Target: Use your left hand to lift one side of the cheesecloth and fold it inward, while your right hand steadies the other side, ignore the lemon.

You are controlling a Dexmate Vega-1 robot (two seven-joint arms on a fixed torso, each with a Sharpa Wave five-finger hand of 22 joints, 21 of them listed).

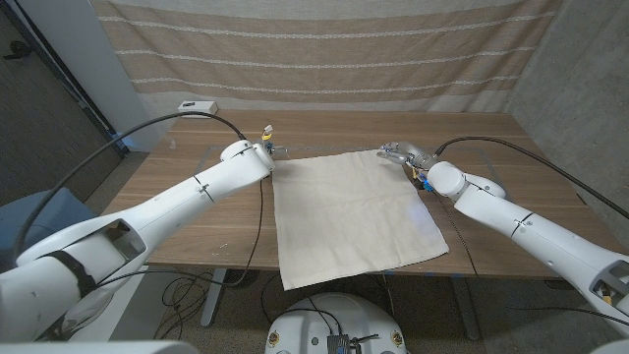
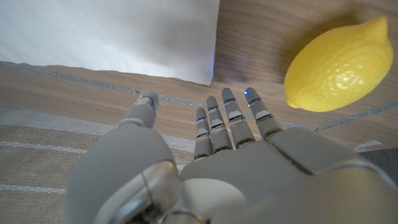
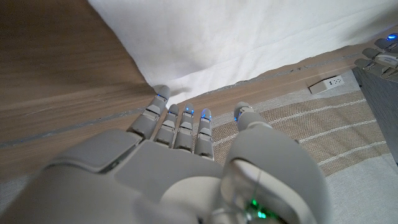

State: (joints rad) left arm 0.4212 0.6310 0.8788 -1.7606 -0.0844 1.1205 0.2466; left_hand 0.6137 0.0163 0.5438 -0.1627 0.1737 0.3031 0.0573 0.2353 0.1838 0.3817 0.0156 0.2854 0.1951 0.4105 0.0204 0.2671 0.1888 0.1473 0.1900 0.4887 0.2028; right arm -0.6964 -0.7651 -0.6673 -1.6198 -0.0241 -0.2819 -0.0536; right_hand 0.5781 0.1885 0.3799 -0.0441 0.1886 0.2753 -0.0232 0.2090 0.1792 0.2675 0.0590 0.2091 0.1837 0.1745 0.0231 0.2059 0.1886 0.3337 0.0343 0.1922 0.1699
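Across the table's [image 1: 177, 211] middle the cheesecloth [image 1: 349, 216] is lying flat, running near to far, slightly skewed. Both hands are hovering empty, fingers apart: left hand [image 1: 263, 149] beside the far-left corner near a lemon [image 2: 339, 65], right hand [image 1: 401, 153] at the far-right corner.

Our head view looks down from high over the wooden surface [image 1: 197, 211], taking in both arms. Each wrist view sits close behind its own robot hand, looking along the fingers at the surface. All three share the cheesecloth [image 1: 349, 216] [image 2: 112, 34] [image 3: 261, 37]; the left wrist view also shows the lemon [image 2: 339, 65].
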